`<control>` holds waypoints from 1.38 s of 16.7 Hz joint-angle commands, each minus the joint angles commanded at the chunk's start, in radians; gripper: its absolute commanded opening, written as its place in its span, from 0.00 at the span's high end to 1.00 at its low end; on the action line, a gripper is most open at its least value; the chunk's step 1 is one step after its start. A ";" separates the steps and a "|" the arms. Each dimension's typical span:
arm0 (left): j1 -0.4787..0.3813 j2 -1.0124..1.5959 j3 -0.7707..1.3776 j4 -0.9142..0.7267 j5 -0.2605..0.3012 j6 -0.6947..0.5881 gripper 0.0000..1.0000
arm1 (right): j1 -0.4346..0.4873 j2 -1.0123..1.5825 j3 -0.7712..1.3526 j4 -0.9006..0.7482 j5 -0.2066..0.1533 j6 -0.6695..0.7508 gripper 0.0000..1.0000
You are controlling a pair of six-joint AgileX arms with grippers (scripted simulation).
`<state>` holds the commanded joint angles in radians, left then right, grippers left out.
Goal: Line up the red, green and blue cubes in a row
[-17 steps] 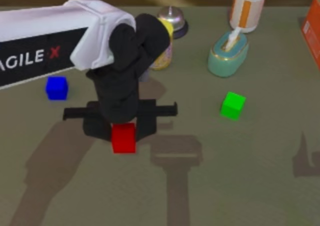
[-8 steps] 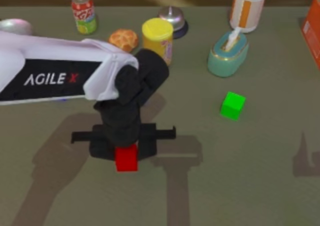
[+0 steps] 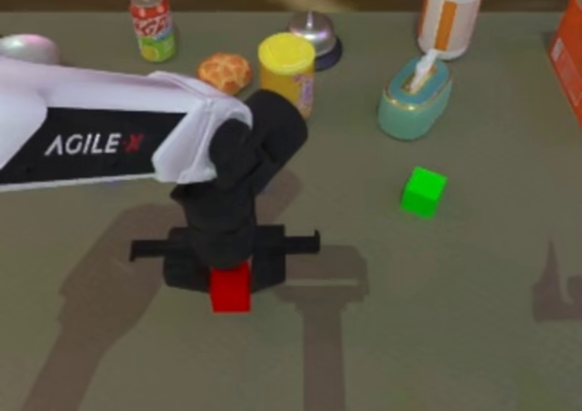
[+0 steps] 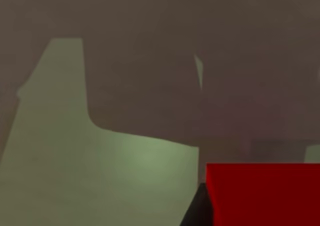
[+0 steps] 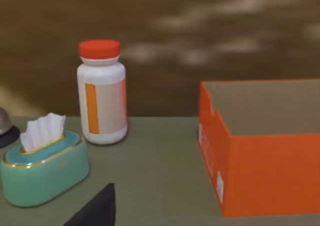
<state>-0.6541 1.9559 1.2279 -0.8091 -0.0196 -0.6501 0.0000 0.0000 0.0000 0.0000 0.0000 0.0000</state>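
Note:
My left gripper (image 3: 229, 282) reaches over the middle of the table and is shut on the red cube (image 3: 229, 289). In the left wrist view the red cube (image 4: 262, 196) fills the corner, with one dark finger (image 4: 197, 212) pressed against its side. The green cube (image 3: 424, 191) lies by itself to the right, well apart from the red one. The blue cube is hidden under my left arm. My right arm is parked off the right side of the top view; one dark finger (image 5: 97, 211) shows far to one side in the right wrist view, nothing held.
Along the back stand a soda can (image 3: 152, 22), a bread roll (image 3: 225, 70), a yellow jar (image 3: 287, 67), a bell (image 3: 315, 35), a teal tissue box (image 3: 415, 100) and a white bottle (image 3: 450, 13). An orange box (image 3: 571, 52) sits at the right edge.
Over the last second my left gripper carried the red cube toward the table's front, and the arm now covers the blue cube. Nothing has moved in the last half second.

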 joint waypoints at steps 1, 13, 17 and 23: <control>0.000 0.000 0.000 0.000 0.000 0.000 0.55 | 0.000 0.000 0.000 0.000 0.000 0.000 0.00; 0.000 0.000 0.000 0.000 0.000 0.000 0.00 | 0.000 0.000 0.000 0.000 0.000 0.000 0.00; 0.001 -0.001 0.000 0.000 0.000 0.000 0.00 | 0.000 0.000 0.000 0.000 0.000 0.000 0.00; 0.009 -0.056 0.097 -0.161 0.000 -0.007 0.00 | 0.000 0.000 0.000 0.000 0.000 0.000 0.00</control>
<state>-0.6455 1.9000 1.3245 -0.9698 -0.0200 -0.6573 0.0000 0.0000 0.0000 0.0000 0.0000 0.0000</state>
